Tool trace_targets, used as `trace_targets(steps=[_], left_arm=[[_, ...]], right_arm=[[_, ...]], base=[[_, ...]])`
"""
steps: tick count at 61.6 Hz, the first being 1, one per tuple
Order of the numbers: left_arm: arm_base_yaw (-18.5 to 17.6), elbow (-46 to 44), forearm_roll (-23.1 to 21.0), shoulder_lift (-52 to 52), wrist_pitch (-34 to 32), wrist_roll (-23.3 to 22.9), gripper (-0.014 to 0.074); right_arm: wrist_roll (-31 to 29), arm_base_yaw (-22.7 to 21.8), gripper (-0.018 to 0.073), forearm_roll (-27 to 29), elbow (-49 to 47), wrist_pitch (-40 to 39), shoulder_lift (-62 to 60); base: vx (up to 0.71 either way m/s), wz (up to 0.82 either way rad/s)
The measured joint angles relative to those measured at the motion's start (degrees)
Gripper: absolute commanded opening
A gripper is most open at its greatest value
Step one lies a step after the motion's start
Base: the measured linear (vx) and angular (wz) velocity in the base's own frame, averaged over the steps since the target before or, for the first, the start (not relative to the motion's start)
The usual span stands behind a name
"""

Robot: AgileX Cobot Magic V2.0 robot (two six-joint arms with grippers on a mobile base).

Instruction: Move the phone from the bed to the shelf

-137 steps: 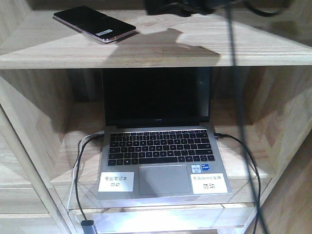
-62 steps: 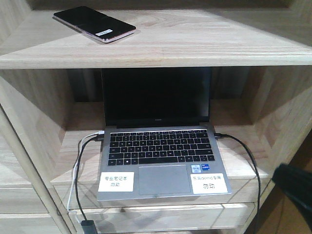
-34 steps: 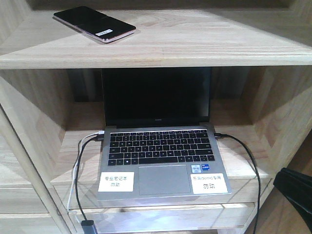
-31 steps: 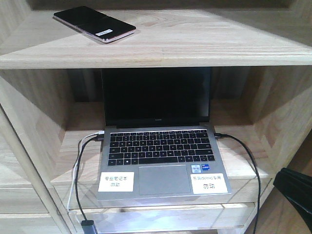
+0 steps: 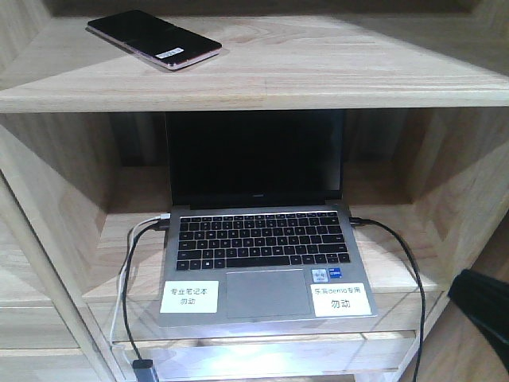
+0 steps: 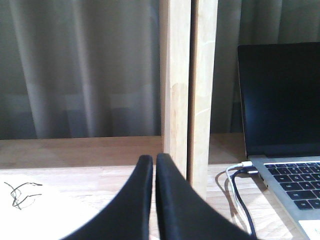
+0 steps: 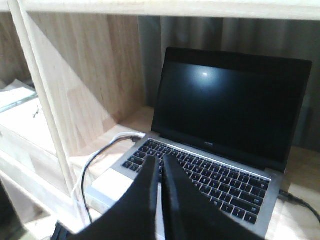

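phone (image 5: 153,39) glossy black, pinkish edge | shelf (image 5: 318,72) pale wood | laptop (image 5: 262,263) grey

Front view. Phone (image 5: 153,39) lies flat on the top board of the shelf (image 5: 318,76), toward the left, set at an angle, screen dark, white sticker near its right end, pinkish edge showing. One level down, an open laptop (image 5: 262,231) sits in the compartment, screen off, two white labels on the palm rest either side of the trackpad. Cables (image 5: 131,270) plugged in at the left hinge side run down off the board; a black cable (image 5: 406,270) leaves the right side. Dark object (image 5: 483,306) at lower right edge, cropped, is the right gripper.
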Motion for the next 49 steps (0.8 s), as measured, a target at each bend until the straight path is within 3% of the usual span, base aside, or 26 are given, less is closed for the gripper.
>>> trace_targets(steps=[10,22,27,38,49], left_arm=[[0.00,0.00,0.00,0.00,0.00,0.00,0.0001],[0.00,0.00,0.00,0.00,0.00,0.00,0.0001],[0.00,0.00,0.00,0.00,0.00,0.00,0.0001],[0.00,0.00,0.00,0.00,0.00,0.00,0.0001],[0.00,0.00,0.00,0.00,0.00,0.00,0.0001]], right_arm=[[5.35,0.00,-0.0005,-6.55,0.00,-1.07,-0.53],[24.38,0.00,-0.0005,-26.34,0.00,-1.07,-1.17],[29.59,0.00,-0.0005,-31.81,0.00,-1.07,-1.17],[30.26,-0.50,-0.0005,-35.05,0.21,-2.61,-1.17],[29.95,-6.26,-0.0005,-35.49,5.20,-8.12,-3.31]], base=[[0.00,0.00],[0.00,0.00],[0.00,0.00],[0.00,0.00],[0.00,0.00]])
